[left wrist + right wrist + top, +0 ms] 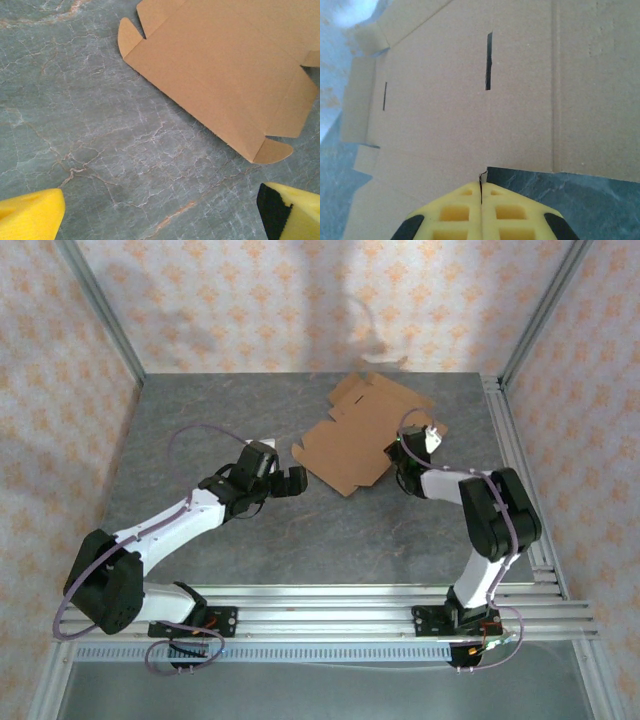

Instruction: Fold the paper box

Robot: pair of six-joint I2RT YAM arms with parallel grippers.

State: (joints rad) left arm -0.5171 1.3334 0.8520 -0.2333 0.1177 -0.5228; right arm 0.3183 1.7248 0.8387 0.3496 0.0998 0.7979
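Aluminium rails [330, 600] ran across the bottom of the overhead view, with the two arm bases bolted to them. From the lower left, the left arm reached up toward the middle of the frame. The left gripper [280, 476] hung with its jaws spread wide and nothing between them, just short of the lower left edge of the paper box [365, 430]. In the left wrist view its yellow fingertips [31, 216] sat in the two bottom corners, with bare grey marbled table [100, 125] between them and the brown card in the upper right.

From the lower right, the right arm bent up to the right gripper [403, 453] at the card's right edge. In the right wrist view its yellow fingers [455, 212] were pressed tightly together at bottom centre. They met at a notch corner in the card's near edge and appeared to pinch that corner.

Beyond both grippers, the paper box lay unfolded on the table in the upper middle of the overhead view. It was a flat brown sheet with creases, rounded tabs and two narrow slots [488, 61]. Peach patterned wallpaper [250, 300] closed off the top of the frame.

The sheet looked light and thin, stiff across its panels and ready to bend only along the creases. It would probably slide on the smooth table if pushed. A flap edge or tab seemed the best place to take hold, while the other gripper pressed down on a panel.
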